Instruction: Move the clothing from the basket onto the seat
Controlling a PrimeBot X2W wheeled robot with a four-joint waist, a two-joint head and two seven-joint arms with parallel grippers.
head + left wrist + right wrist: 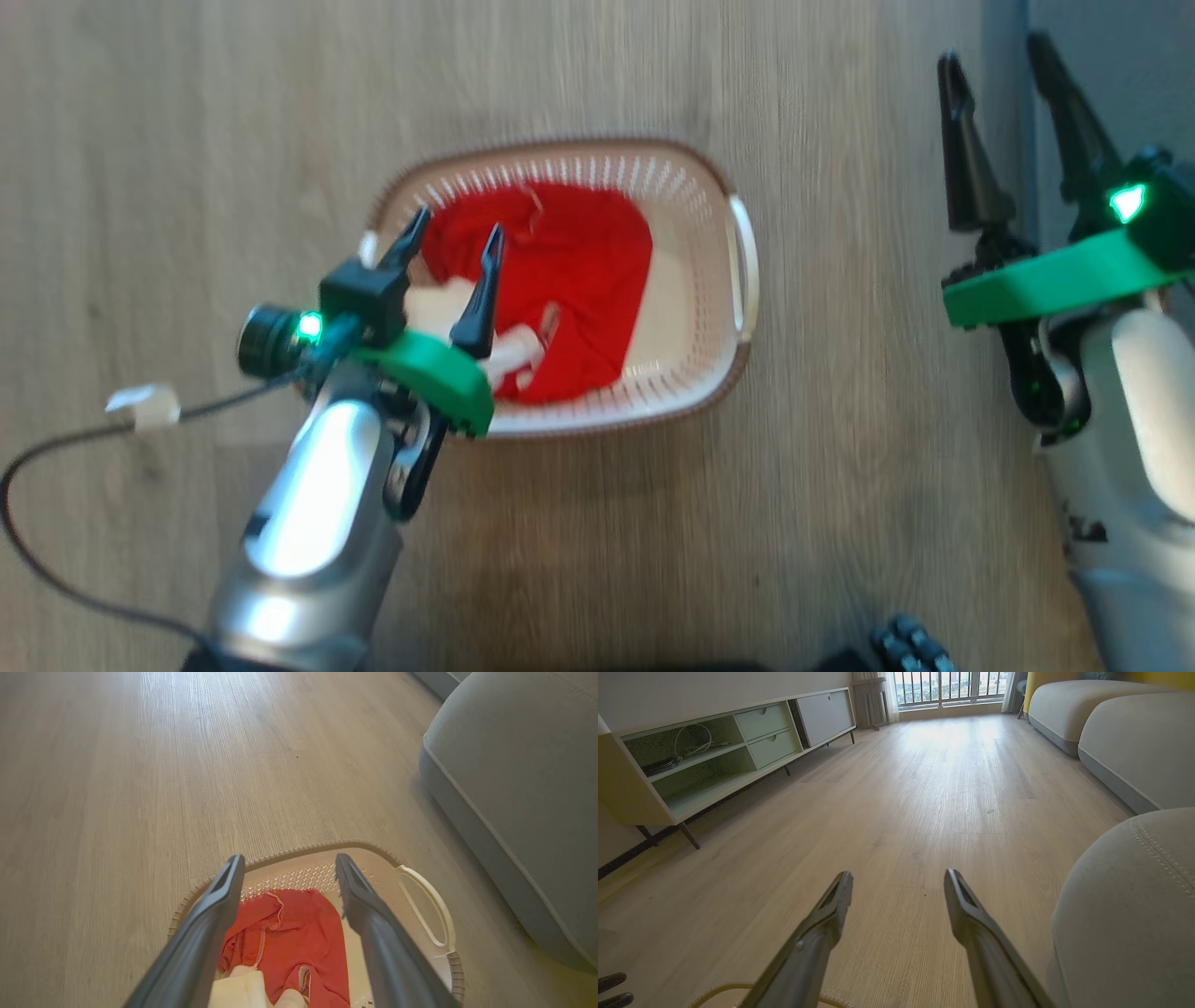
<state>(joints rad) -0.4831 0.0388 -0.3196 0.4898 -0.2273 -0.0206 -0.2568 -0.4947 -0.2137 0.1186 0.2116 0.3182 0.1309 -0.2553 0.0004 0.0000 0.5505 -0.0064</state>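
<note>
Pale wood-look floor (187, 140), living room. The clothing (579, 271), red with white bits, lies wholly inside the basket (738, 280), which sits on the floor. Nothing is lifted, so the task looks to be at its start: every garment has yet to be grabbed and carried over. Left gripper (457, 222) hovers over the basket's left half, jaws apart, holding nothing; can't tell if the tips touch fabric. Right gripper (993, 51) is well off to the right, close to the seat (523, 765), jaws apart, empty. The grey seat is near the basket's handle side; its visible part carries no clothing and its top is cut off. Head view is blurred: no lettering is readable, the garment count is unclear, and the white piece is partly hidden behind the left gripper.
</note>
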